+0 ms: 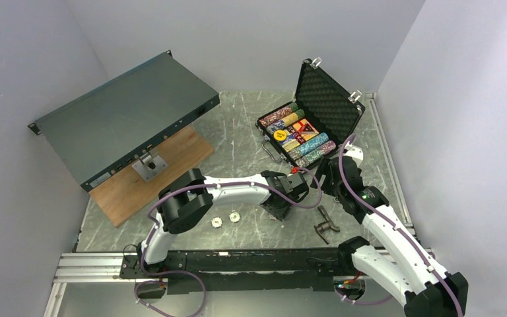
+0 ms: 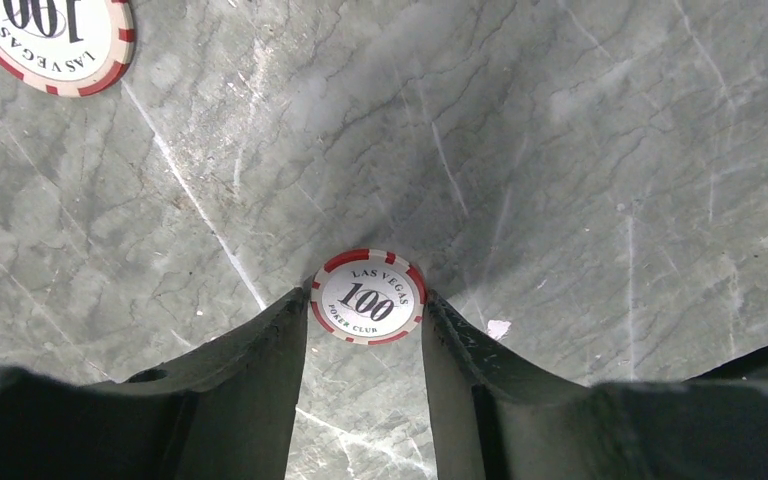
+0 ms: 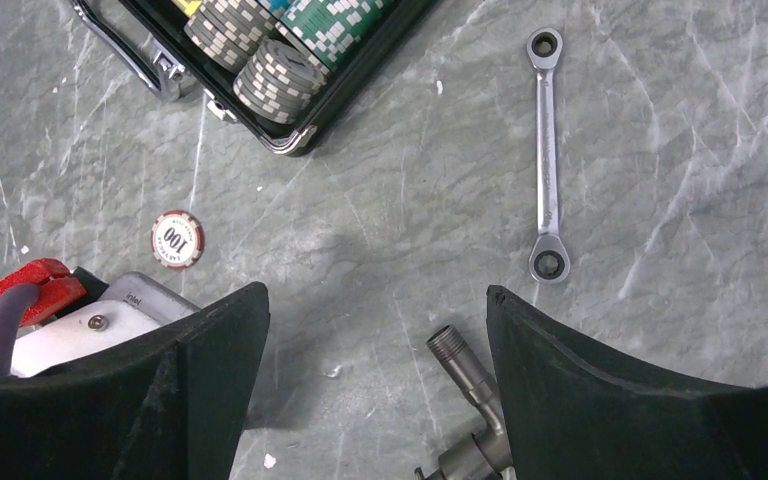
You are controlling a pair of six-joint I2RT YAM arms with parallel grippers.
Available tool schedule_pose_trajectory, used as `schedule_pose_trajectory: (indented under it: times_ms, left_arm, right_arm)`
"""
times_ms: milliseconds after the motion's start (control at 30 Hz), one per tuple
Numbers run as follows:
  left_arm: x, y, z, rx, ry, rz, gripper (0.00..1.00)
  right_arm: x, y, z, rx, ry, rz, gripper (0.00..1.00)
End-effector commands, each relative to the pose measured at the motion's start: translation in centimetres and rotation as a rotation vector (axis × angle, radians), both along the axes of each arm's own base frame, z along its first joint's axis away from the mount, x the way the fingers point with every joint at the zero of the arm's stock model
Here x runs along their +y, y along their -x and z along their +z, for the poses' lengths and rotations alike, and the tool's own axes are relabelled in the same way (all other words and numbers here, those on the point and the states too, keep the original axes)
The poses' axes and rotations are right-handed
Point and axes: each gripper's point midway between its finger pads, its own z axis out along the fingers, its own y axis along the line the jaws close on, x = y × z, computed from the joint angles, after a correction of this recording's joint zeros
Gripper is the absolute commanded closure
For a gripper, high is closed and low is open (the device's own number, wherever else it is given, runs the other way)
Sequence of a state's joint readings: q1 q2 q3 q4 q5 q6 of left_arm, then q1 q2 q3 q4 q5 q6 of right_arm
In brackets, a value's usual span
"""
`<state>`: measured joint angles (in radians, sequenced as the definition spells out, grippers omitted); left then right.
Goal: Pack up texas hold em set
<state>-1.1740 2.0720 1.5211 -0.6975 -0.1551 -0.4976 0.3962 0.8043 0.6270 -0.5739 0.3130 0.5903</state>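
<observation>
The black briefcase (image 1: 333, 99) stands open at the back right, its foam-lined lid up and rows of multicoloured poker chips (image 1: 297, 135) inside. In the left wrist view a red-and-white "100" poker chip (image 2: 368, 297) sits between my left gripper's (image 2: 367, 302) fingertips, and the fingers have not yet closed on it. Another "100" chip (image 2: 55, 40) lies at the top left of that view. Two loose chips (image 1: 226, 218) lie on the table left of the left gripper (image 1: 278, 207). My right gripper (image 3: 378, 300) hangs open over bare table near the case corner (image 3: 290, 140).
A silver wrench (image 3: 546, 160) lies right of the case. A metal pipe fitting (image 3: 470, 395) lies by the right finger. Two chips lie beside the left arm. A grey metal chassis (image 1: 125, 119) rests on a wooden board (image 1: 165, 172) at the left.
</observation>
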Motion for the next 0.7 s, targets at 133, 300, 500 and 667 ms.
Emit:
schedule_pose_trajectory:
  times_ms: [133,300,500,667]
  left_arm:
    - [1.5,0.4,-3.1,0.006,-0.08,-0.011,0.49]
    - [2.2,0.8,-3.9,0.011,-0.108,-0.005,0.46]
    - [2.6,1.0,-4.2,0.01,-0.112,-0.011,0.56]
    - [2.7,0.2,-3.0,-0.038,-0.103,-0.01,0.64]
  right_arm:
    - [1.2,-0.7,0.8,-0.039,-0.041,0.043,0.18]
    - [1.3,-0.6,0.8,-0.04,-0.049,0.043,0.18]
    - [1.3,-0.5,0.8,-0.04,-0.048,0.044,0.18]
    - [1.3,-0.5,0.8,-0.039,-0.052,0.045,0.18]
